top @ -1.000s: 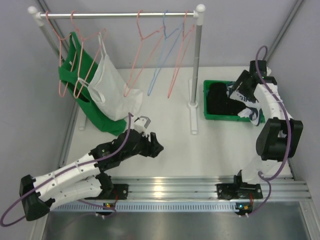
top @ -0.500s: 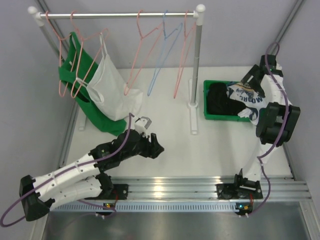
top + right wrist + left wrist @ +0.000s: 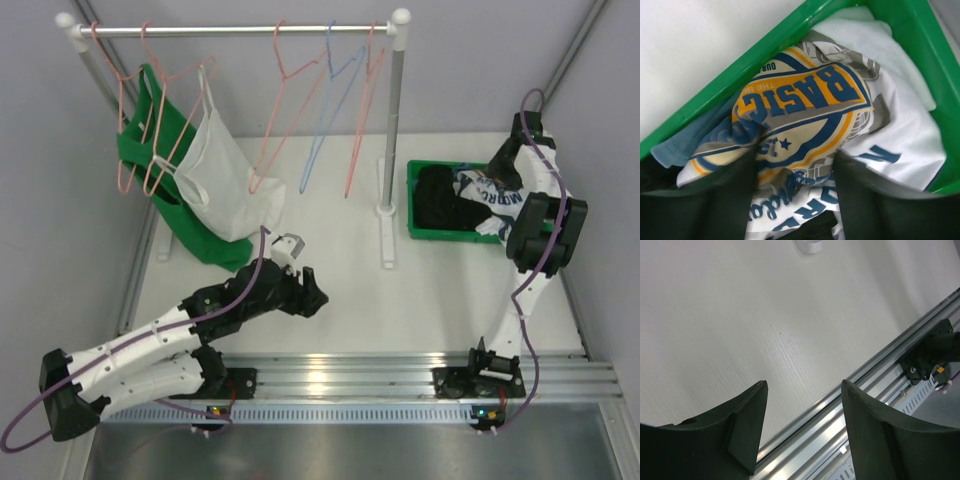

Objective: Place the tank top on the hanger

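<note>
The tank top (image 3: pixel 492 196) lies crumpled in the green bin (image 3: pixel 445 235) at the right, its blue-and-yellow print facing up. My right gripper (image 3: pixel 499 172) is down in the bin, open. In the right wrist view its fingers (image 3: pixel 795 161) straddle a raised fold of the tank top (image 3: pixel 805 100) and press into the cloth on both sides. An empty pink hanger (image 3: pixel 285 110) hangs mid-rail and another pink hanger (image 3: pixel 365 110) near the right post. My left gripper (image 3: pixel 315 290) is open and empty over the bare table (image 3: pixel 802 387).
The rail (image 3: pixel 240 30) also carries a light blue hanger (image 3: pixel 325 110), a plain white top (image 3: pixel 225 180) and a green top (image 3: pixel 150 160) at the left. The rack's right post (image 3: pixel 395 120) stands next to the bin. A dark garment (image 3: pixel 435 195) fills the bin's left half.
My right arm has moved across and down into the bin, partly covering the printed tank top, and the gripper now sits on it. The left arm has not moved.
</note>
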`<state>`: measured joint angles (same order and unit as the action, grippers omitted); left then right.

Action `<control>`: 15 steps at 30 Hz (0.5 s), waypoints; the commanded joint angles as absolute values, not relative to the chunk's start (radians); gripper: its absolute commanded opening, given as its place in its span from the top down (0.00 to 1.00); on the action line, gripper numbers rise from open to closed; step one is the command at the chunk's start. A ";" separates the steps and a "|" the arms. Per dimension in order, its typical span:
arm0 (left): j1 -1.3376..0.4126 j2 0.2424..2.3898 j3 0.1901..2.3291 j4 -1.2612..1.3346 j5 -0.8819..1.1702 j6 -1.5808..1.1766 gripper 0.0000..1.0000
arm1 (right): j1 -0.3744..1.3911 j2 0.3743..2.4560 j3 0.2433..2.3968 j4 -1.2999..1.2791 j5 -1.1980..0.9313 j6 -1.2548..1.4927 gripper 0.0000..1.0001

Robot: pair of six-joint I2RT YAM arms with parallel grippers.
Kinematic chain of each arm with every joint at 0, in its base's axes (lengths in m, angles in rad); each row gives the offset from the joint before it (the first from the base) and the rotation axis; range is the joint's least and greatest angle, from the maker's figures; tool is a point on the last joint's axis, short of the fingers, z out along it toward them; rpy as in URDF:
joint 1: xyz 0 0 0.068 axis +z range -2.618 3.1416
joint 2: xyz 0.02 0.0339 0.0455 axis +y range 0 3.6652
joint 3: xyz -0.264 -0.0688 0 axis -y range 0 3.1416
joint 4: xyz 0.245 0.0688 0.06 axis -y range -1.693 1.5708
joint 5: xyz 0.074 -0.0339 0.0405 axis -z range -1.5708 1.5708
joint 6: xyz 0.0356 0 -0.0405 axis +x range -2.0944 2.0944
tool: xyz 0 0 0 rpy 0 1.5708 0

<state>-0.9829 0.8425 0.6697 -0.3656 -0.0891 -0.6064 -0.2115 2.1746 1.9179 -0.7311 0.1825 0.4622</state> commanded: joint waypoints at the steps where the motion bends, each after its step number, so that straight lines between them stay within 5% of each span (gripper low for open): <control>1: -0.986 0.851 0.689 -0.316 -0.074 -0.592 0.34 | -0.202 2.135 1.902 -0.723 0.203 0.446 0.56; 4: -0.986 0.850 0.686 -0.308 -0.072 -0.591 0.34 | -0.202 2.086 1.873 -0.716 0.202 0.454 0.83; 7: -0.986 0.847 0.689 -0.311 -0.072 -0.588 0.34 | -0.202 2.030 1.876 -0.718 0.198 0.454 0.97; 15: -0.986 0.844 0.696 -0.307 -0.072 -0.586 0.34 | -0.202 1.841 1.905 -0.719 0.183 0.479 1.00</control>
<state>-0.9829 0.8509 0.6697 -0.3645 -0.0822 -0.6014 -0.2111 1.9930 1.8717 -0.7467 0.1848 0.4633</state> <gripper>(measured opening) 0.658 0.037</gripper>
